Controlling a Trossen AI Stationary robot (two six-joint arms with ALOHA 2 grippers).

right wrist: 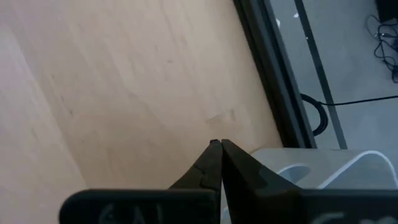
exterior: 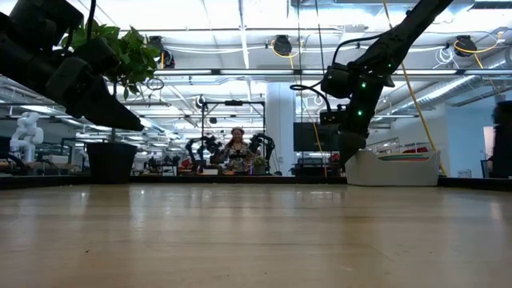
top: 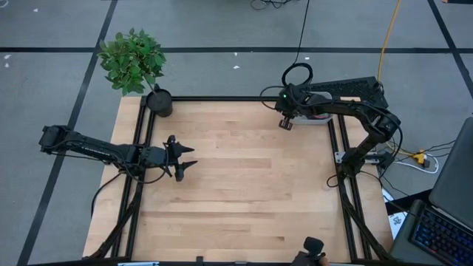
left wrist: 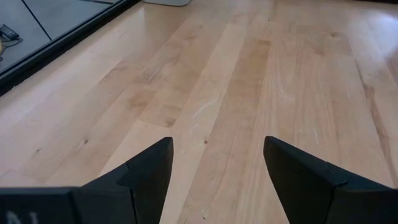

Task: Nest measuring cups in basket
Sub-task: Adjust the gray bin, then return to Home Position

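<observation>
Overhead view of a light wood table (top: 236, 192) with black frame rails, two dark robot arms reaching in. The left gripper (top: 186, 158) sits at centre-left of the frame over bare wood – its fingers (left wrist: 149, 171) are spread apart w/ nothing between them. The right gripper (top: 284, 123) is in the upper right of the frame, near the table's top edge; its two fingers (right wrist: 211, 163) are pressed tip to tip, holding nothing.

The basket (exterior: 394, 168) – a light grey bin w/ low walls – stands at the table's upper-right corner, just beside the right gripper and largely hidden under that arm from above. In the low view it shows at right of frame, w/ coloured rims, probably the measuring cups (exterior: 407, 156), peeking over its wall; individual colours can't be told apart.

A black pot w/ a green plant (top: 134, 60) stands at the upper-left corner of the table. A person (exterior: 238, 152) is visible far back in the room, centre of the low view.
</observation>
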